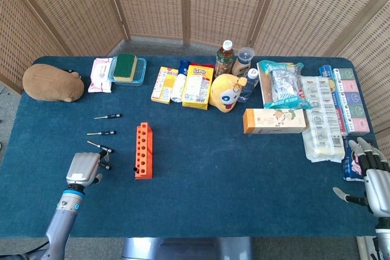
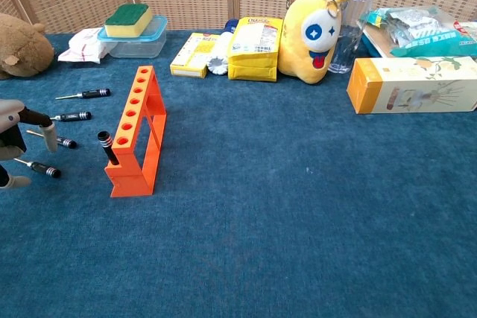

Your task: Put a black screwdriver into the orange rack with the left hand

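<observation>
The orange rack [image 1: 143,150] [image 2: 138,132] stands left of the table's middle, with one black screwdriver [image 2: 108,147] upright in its nearest hole. Several more black screwdrivers lie in a row to its left: the far one [image 1: 107,116] [image 2: 83,94], one [image 1: 101,133] [image 2: 62,118] behind, one [image 1: 100,147] [image 2: 56,139], and the nearest [image 1: 105,166] [image 2: 37,167]. My left hand [image 1: 83,167] [image 2: 13,143] hovers over the nearest screwdriver, fingers [image 2: 46,135] apart and holding nothing. My right hand [image 1: 372,178] is held open above the table's right edge.
A brown plush [image 1: 53,82] lies at the far left. Tissues [image 1: 101,66], a sponge in a box [image 1: 127,68], snack boxes [image 1: 197,86], a yellow plush toy [image 1: 227,92], bottles [image 1: 225,58] and an orange carton [image 1: 273,120] line the back. Packages [image 1: 323,117] fill the right side.
</observation>
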Robot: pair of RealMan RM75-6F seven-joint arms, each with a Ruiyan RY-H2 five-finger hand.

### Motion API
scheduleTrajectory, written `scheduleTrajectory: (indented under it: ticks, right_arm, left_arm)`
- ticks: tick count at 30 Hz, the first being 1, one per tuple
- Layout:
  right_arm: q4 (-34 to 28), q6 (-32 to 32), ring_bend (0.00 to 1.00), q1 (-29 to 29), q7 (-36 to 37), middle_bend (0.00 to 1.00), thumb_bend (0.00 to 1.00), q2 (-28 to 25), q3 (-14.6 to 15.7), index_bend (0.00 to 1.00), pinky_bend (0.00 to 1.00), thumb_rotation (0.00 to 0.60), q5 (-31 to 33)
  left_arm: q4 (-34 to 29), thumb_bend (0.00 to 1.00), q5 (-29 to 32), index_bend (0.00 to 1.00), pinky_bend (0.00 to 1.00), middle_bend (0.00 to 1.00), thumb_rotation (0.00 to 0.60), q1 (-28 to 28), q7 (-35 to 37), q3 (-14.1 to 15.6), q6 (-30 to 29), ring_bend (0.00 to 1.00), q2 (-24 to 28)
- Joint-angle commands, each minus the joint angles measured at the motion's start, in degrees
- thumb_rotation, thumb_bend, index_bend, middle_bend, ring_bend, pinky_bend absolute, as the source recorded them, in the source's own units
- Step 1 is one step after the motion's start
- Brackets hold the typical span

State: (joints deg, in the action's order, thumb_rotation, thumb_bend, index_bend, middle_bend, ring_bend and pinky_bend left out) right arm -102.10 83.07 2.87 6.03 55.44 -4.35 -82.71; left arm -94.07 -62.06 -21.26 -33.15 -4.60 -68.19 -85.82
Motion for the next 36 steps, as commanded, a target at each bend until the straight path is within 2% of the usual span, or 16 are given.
scheduleTrajectory:
  ticks: [1, 19, 36]
  right_arm:
    - [0.0, 0.0, 0.07, 0.0, 0.1, 0.01, 0.0, -0.1, 0.0, 0.0, 0.0, 0.6, 0.0]
    - [0.0, 0.1, 0.07, -0.1, 1.1, 0.01, 0.0, -0.5, 0.0, 0.0, 0.0, 0.6, 0.0]
    - [0.2, 0.0, 0.07, -0.2, 2.2, 0.01, 0.0, -0.8, 0.0, 0.0, 0.0, 0.6, -0.1]
  left_arm:
    - [0.3, 0.24, 1.0, 0.44, 1.0, 1.0, 0.6, -0.3, -1.5, -0.2, -0.6, 0.98, -0.7]
    - [1.0, 0.33, 5.0, 0.47, 1.0, 1.0, 0.6, -2.0, -5.7, 0.3, -0.5, 0.98, -2.5]
    - [2.7, 0.35, 7.5, 0.47, 1.0, 1.0, 0.6, -3.8, -9.6, 0.2, -1.3, 0.98, -5.4]
